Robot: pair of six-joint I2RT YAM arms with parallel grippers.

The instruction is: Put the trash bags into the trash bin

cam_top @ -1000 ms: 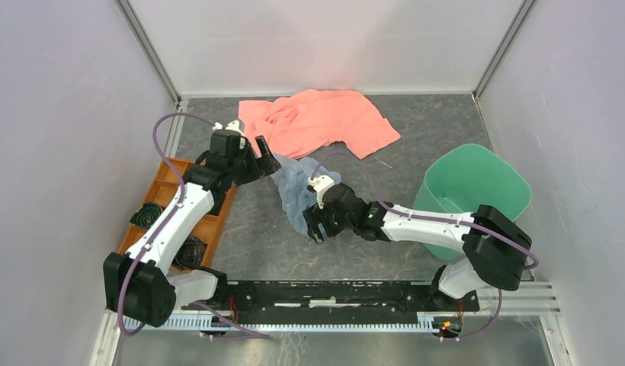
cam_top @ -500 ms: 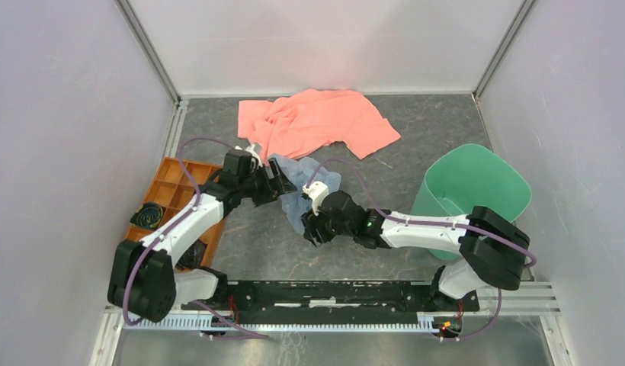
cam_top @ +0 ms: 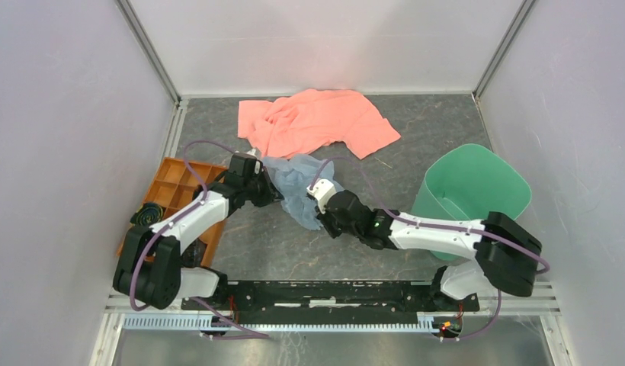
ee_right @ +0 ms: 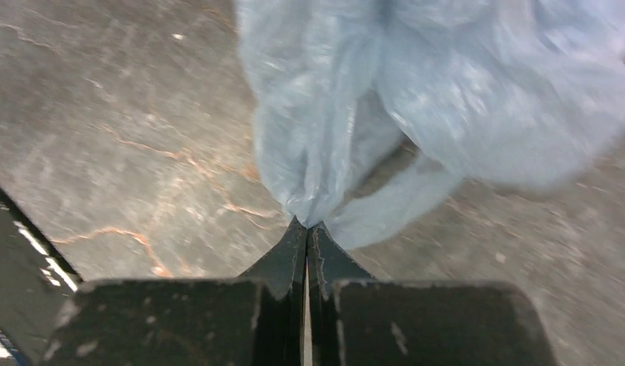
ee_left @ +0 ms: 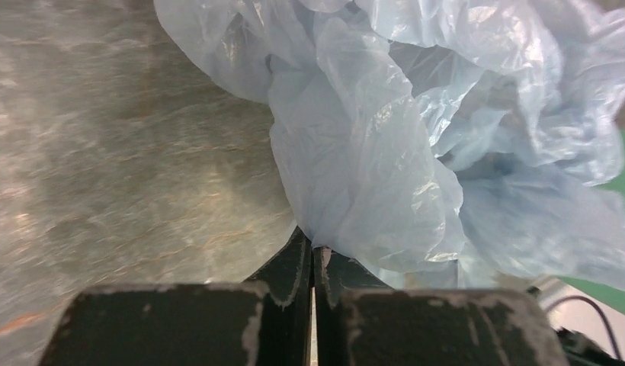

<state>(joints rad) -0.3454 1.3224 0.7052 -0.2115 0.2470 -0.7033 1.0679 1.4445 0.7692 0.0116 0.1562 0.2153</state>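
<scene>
The trash bag is a crumpled pale blue film lying mid-table, just in front of the pink cloth. My left gripper pinches the bag's left edge; in the left wrist view its jaws are pressed together on a fold of the trash bag. My right gripper is shut on the bag's near lower edge; the right wrist view shows the film bunched at the closed tips. The green trash bin stands upright at the right, apart from the bag.
A salmon-pink cloth is spread at the back, touching the bag's far edge. An orange compartmented tray with dark items sits at the left wall under the left arm. Grey walls close in three sides.
Both grippers went from open to shut on the bag. The left arm dropped lower and reached right to the bag's left edge; the right gripper shifted slightly toward the bag's near edge.
</scene>
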